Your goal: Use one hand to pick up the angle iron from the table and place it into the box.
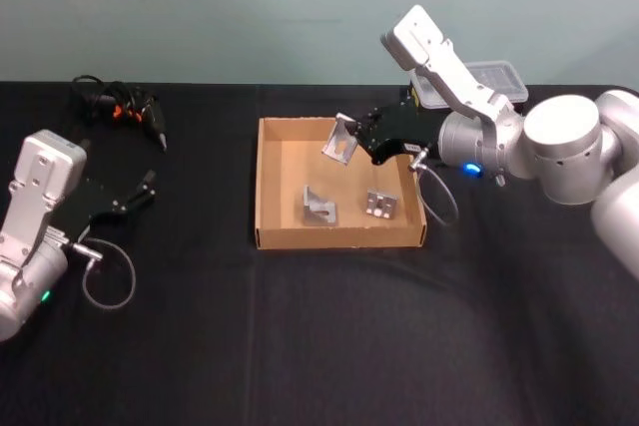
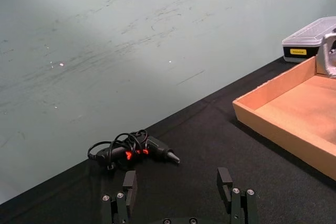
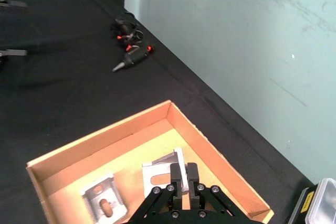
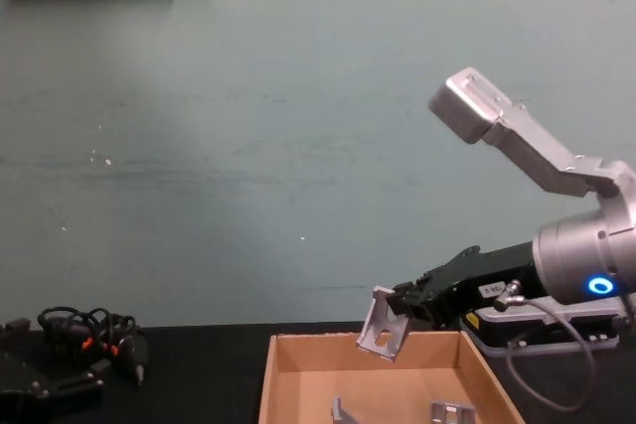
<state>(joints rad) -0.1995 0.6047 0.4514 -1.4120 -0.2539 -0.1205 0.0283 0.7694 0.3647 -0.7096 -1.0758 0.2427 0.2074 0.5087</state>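
The right tool point(image 1: 361, 144) is clamped on an angle iron point(image 1: 340, 140), holding it in the air above the far part of the box point(image 1: 268, 183), tilted, with its upper end leaning toward the back wall. Two more brackets point(image 1: 319, 207) lie flat on the box floor. The left tool point(image 1: 148, 190) hovers open over the bench point(image 1: 300, 346), near a black corded tool point(image 1: 135, 111).

So the box point(image 1: 268, 187) sits mid-worktop point(image 1: 300, 346), with two angle irons point(image 1: 319, 207) lying in its near half. The right gripper point(image 1: 357, 139) hangs over the box's far right part, a third angle iron point(image 1: 340, 139) between its fingers point(image 3: 182, 174). Plastic case point(image 1: 494, 77) behind on the right, glue gun point(image 1: 135, 112) far left, left gripper point(image 1: 148, 187) near the left edge.
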